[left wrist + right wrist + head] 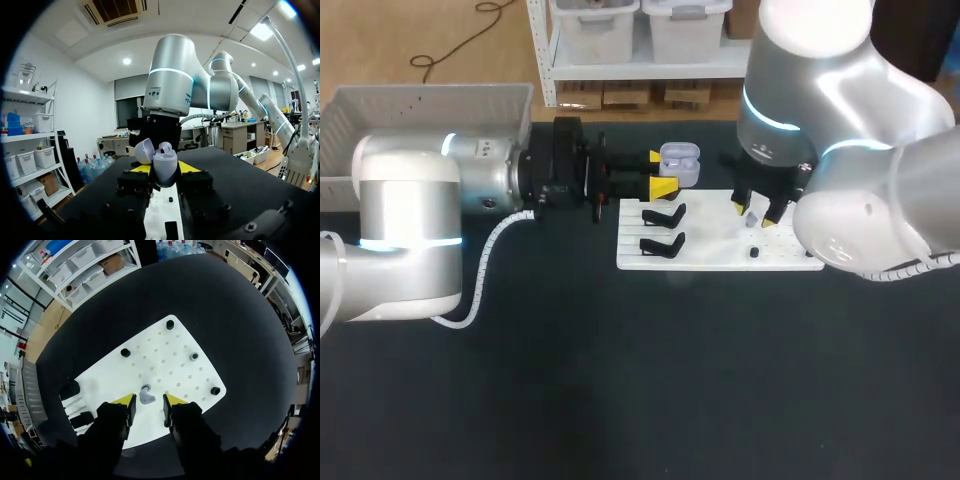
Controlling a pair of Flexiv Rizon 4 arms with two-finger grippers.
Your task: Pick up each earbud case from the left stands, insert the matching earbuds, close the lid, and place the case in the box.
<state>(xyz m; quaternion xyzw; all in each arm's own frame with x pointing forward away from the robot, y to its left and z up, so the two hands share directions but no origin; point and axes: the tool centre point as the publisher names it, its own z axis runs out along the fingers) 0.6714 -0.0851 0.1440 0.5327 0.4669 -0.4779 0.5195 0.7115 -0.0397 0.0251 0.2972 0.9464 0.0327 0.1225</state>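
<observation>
A lavender earbud case (pixel 681 161) hangs with its lid open above the far left edge of the white board (pixel 720 250), and my left gripper (pixel 665 172) is shut on it. In the left wrist view the case (pixel 165 167) stands upright between the fingers, its lid (pixel 143 150) tipped back and one earbud (pixel 165 147) sitting in it. My right gripper (pixel 757 212) points down over the board. A loose lavender earbud (pixel 146 396) lies on the board (pixel 165 360) between the open fingers of my right gripper (pixel 148 402); neither finger touches it.
Two empty black stands (pixel 665 215) (pixel 665 243) sit on the board's left part. Small black pegs (pixel 125 352) (pixel 215 390) stick up from the board around the earbud. A grey box (pixel 420 110) stands at the back left, behind my left arm.
</observation>
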